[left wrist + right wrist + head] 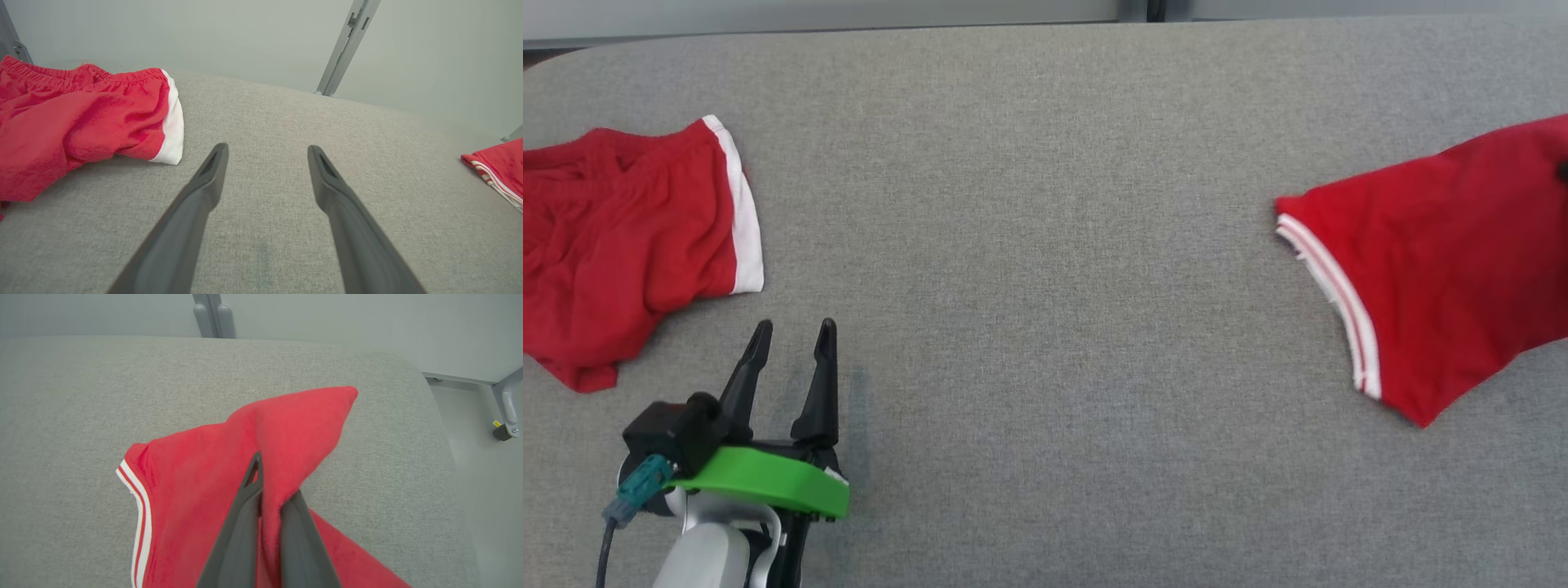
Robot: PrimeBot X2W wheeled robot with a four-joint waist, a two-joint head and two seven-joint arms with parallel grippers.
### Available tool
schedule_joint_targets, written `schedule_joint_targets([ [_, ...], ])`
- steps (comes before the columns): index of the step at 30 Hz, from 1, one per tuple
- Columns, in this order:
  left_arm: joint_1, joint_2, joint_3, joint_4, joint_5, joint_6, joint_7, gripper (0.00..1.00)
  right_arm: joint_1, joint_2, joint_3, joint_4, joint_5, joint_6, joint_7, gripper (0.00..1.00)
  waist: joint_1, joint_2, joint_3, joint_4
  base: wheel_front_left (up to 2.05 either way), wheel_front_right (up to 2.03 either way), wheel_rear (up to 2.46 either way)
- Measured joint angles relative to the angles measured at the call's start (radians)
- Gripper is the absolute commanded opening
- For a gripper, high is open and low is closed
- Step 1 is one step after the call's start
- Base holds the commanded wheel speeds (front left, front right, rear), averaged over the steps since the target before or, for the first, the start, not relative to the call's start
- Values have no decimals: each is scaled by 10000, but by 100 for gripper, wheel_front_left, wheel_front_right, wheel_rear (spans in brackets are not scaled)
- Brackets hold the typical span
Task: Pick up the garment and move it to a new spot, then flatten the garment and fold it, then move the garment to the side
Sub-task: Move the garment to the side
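- The left gripper (pixel 795 327) (pixel 267 148) sits nearest, at the lower left of the head view. Its jaws are spread wide with nothing between them, and it hangs just over the bare grey table (pixel 1045 245) (pixel 265 114).
- Just beyond it and to its left lie the red shorts (pixel 629 245) (pixel 81 122), rumpled on the table. Their white band faces the centre, and the gripper is near them but not touching.
- Across the table, well apart from the shorts, is the red shirt (pixel 1445 269) (pixel 498 163) (pixel 196 490), at the right edge of the head view. Its white-striped hem points towards the middle.
- In the right wrist view the right gripper (pixel 269 477) is pinched tight on a fold of the red shirt. Cloth is drawn up between the jaws and rises to a peak past the fingertips.
- The rest of the shirt drapes down onto the table (pixel 81 396), close to its rounded far corner.
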Motion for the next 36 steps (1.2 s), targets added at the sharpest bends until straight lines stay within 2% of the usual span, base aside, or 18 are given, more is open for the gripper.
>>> schedule_joint_targets([
  [4,-594,-115,-221,-247,12,-81,123,100,-418,-702,-546,717,-244,-500,169,0,0,0,417,8,0,0,0],
  [6,-797,-182,-410,-301,13,-105,132,100,-382,-1177,-529,1097,-688,-554,303,0,0,0,633,38,0,0,0],
  [8,-962,-276,-483,-332,13,-178,199,100,-360,-1446,-792,1369,-763,-838,301,0,0,0,844,91,0,0,0],
  [13,-1082,-295,-355,-259,13,-178,198,100,-349,-1707,-884,1774,-1241,-953,-59,0,1,0,1308,260,0,0,0],
  [14,-1081,-270,-303,-217,13,-178,198,100,-350,-1666,-861,1835,-1340,-1034,-171,10,1,0,1382,283,0,0,0],
  [15,-1081,-230,-251,-180,13,-176,196,100,-350,-1611,-830,1898,-1411,-1035,-297,61,1,0,1449,296,0,0,0],
  [16,-1081,-192,-215,-148,13,-176,196,100,-347,-1580,-752,1981,-1528,-1039,-376,100,1,0,1503,299,0,0,0],
  [23,-1102,-167,-123,12,-13,-176,188,100,-15,-1400,-681,2675,-1766,-1244,-541,100,0,0,1557,86,0,0,0],
  [29,-1122,-171,0,180,-75,-176,184,100,225,-1687,-974,3227,-2011,-1371,-717,100,0,0,1395,-196,0,0,0],
  [33,-1122,-188,69,403,-182,-180,105,100,221,-1747,-1308,3262,-2201,-1383,-1306,100,0,0,1203,-355,0,0,0],
  [36,-1122,-211,207,523,-224,-182,96,100,132,-1538,-1611,2945,-2240,-1446,-2222,100,0,0,993,-431,0,0,0],
])
